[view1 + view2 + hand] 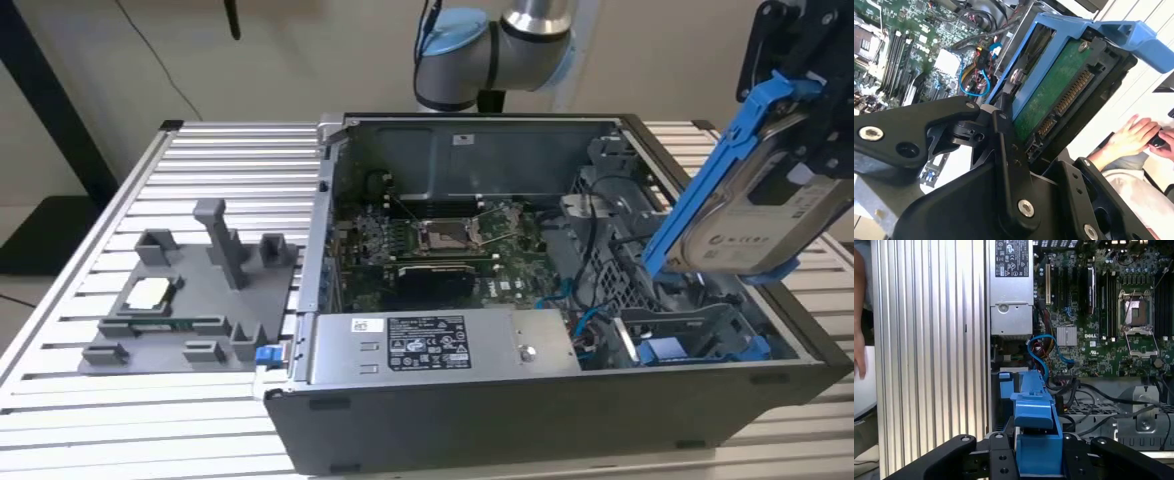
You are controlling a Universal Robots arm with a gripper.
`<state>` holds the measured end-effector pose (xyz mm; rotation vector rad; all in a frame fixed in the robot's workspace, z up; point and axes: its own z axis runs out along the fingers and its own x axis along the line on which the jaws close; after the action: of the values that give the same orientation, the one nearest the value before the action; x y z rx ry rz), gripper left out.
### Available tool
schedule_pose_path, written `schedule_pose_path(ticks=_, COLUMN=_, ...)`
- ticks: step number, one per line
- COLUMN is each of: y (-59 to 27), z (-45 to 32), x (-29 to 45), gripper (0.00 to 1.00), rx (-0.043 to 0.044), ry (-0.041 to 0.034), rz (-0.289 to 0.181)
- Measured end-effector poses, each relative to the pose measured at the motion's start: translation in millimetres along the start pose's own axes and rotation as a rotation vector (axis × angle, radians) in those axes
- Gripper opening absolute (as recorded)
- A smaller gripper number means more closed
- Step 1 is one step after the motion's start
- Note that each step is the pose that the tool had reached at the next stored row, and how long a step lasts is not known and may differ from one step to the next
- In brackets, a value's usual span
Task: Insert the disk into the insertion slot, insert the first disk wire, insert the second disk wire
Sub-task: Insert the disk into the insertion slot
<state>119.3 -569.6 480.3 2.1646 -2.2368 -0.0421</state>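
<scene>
My gripper (801, 110) is shut on the disk (761, 215), a silver drive in a bright blue carrier. It hangs tilted, high over the open computer case's (534, 420) end at the exterior view's right. The second wrist view shows the disk's (1054, 95) green circuit-board side and connector between my black fingers (1004, 135). In the first wrist view the blue carrier (1036, 430) sits between the fingers. The insertion slot (694, 340), a grey perforated bay with blue rails, lies below the disk inside the case. A blue wire (1036, 347) loops near the bay.
The grey labelled power supply (441, 345) lies along the case's near side, with the motherboard (441, 245) behind it. A grey fixture (187, 300) stands on the slatted table (80, 400) at the exterior view's left. A person's hands (1134, 135) rest beside the table.
</scene>
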Motion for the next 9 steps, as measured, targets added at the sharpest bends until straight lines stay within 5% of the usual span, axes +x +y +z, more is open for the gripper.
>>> schedule_pose_path(ticks=9, y=-0.8, z=5.6, x=0.3, gripper=0.33, rx=0.0000, ry=0.0002, rz=0.000)
